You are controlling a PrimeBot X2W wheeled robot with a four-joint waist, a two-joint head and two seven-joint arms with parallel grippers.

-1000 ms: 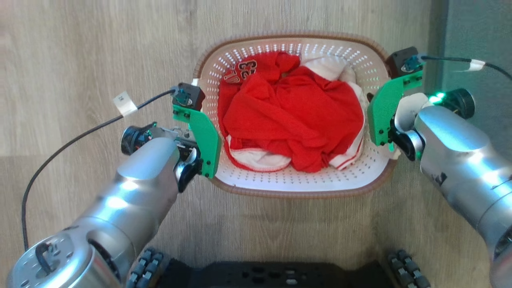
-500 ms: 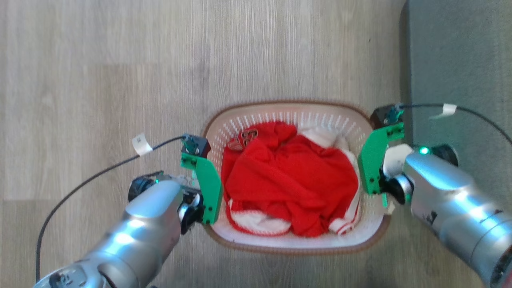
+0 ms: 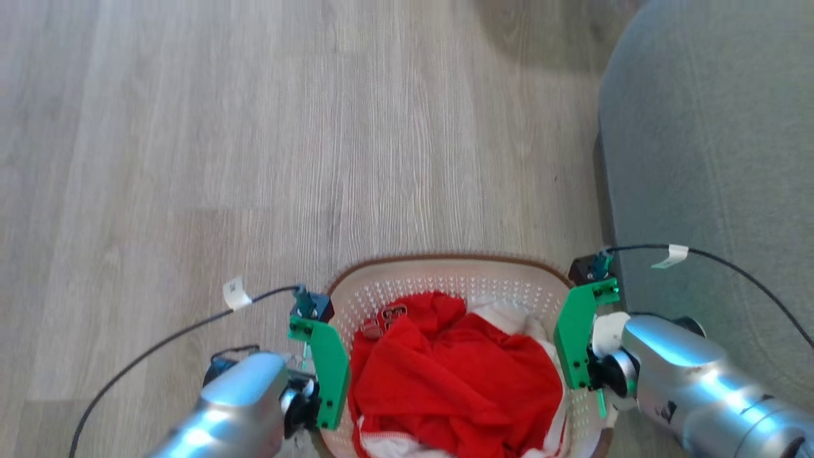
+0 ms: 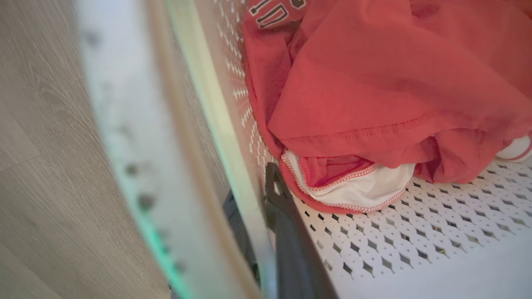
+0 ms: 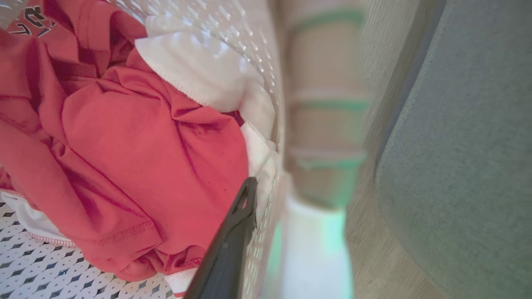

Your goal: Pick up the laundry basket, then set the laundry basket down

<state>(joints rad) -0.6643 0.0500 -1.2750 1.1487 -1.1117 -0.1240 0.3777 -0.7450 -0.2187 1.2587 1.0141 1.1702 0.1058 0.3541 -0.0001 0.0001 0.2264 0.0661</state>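
Note:
The laundry basket (image 3: 445, 262), cream perforated plastic with a brown rim, sits at the bottom middle of the head view, holding crumpled red and white clothes (image 3: 458, 381). My left gripper (image 3: 327, 375) is on its left side wall under a green bracket. In the left wrist view the left gripper (image 4: 253, 187) straddles that wall, one dark finger (image 4: 286, 232) inside and the other outside, shut on it. My right gripper (image 3: 575, 346) is on the right wall. In the right wrist view one dark finger (image 5: 228, 249) presses the wall from inside, and the outer finger is hidden behind the blurred rim (image 5: 324, 124).
Pale wood floor (image 3: 254, 159) stretches ahead and to the left. A grey-green upholstered or carpeted surface (image 3: 712, 159) with a rounded corner lies close on the right of the basket. Black cables with white tags (image 3: 235, 292) trail from both wrists.
The whole head picture has shifted: the basket and both grippers now sit lower and smaller in it, with more floor ahead. Both grippers have stayed on the basket's side walls.

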